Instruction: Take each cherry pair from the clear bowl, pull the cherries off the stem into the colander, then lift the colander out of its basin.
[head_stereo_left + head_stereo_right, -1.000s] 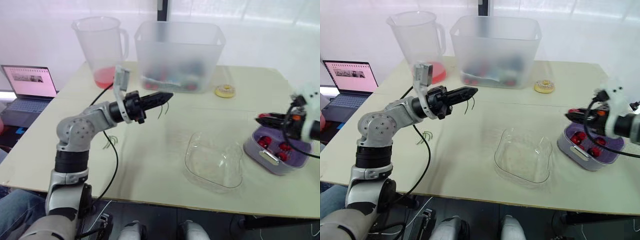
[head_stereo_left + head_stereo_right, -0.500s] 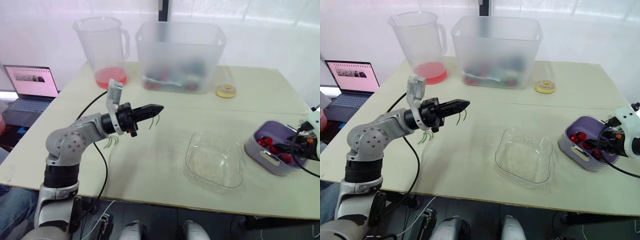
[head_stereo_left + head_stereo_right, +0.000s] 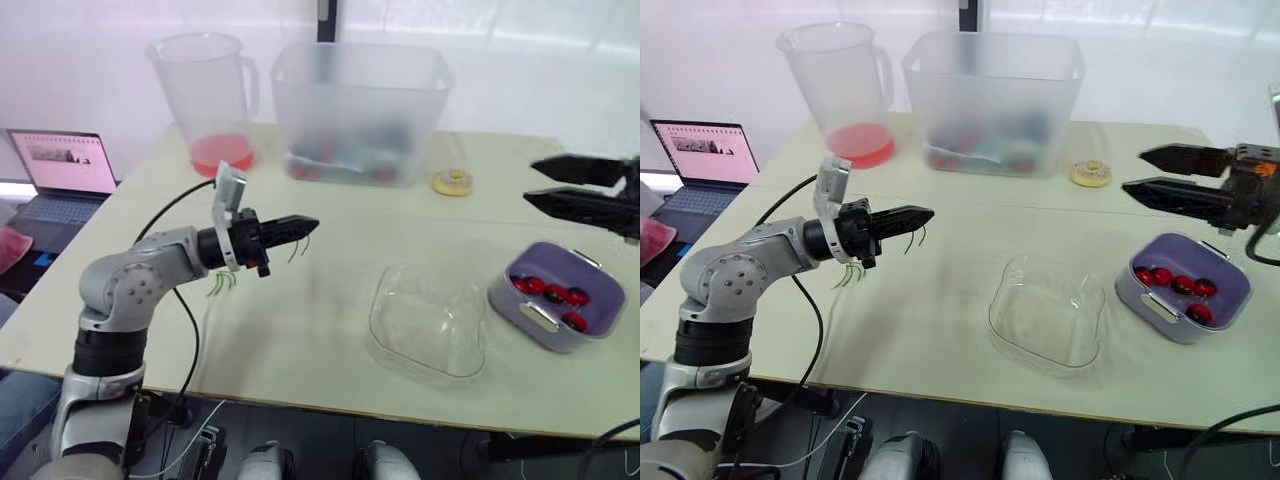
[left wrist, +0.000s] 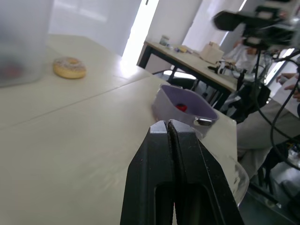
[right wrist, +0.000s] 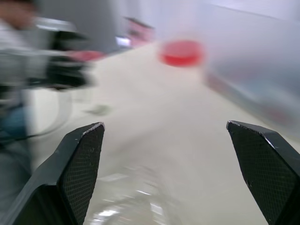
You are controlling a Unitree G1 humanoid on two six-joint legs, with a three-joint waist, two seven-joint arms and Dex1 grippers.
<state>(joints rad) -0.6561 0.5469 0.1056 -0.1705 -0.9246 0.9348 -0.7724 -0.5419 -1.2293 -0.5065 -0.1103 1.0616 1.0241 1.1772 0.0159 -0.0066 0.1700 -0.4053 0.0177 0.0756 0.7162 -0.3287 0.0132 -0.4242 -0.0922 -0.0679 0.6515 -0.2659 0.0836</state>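
Observation:
The clear bowl (image 3: 430, 322) lies empty on the table in front of me. To its right the purple colander (image 3: 1232, 296) sits in its basin with several red cherries (image 3: 1180, 286) inside. My right gripper (image 3: 1135, 170) hovers open above and behind the colander, its jaws spread wide in the right wrist view (image 5: 164, 125) with nothing between them. My left gripper (image 3: 306, 225) is held over the table's left half, left of the bowl, shut on a thin green cherry stem (image 3: 299, 243) that dangles from its tips. The left wrist view shows those fingers (image 4: 159, 154) pressed together.
Loose stems (image 3: 220, 284) lie on the table under my left forearm. At the back stand a jug (image 3: 205, 95) with red liquid, a big frosted tub (image 3: 360, 110) and a small donut (image 3: 450, 182). A laptop (image 3: 60, 165) sits off the table's left.
My right gripper opened wide and rose from the colander to a spot above and behind it. My left gripper drifted down and to the left, still gripping the stem.

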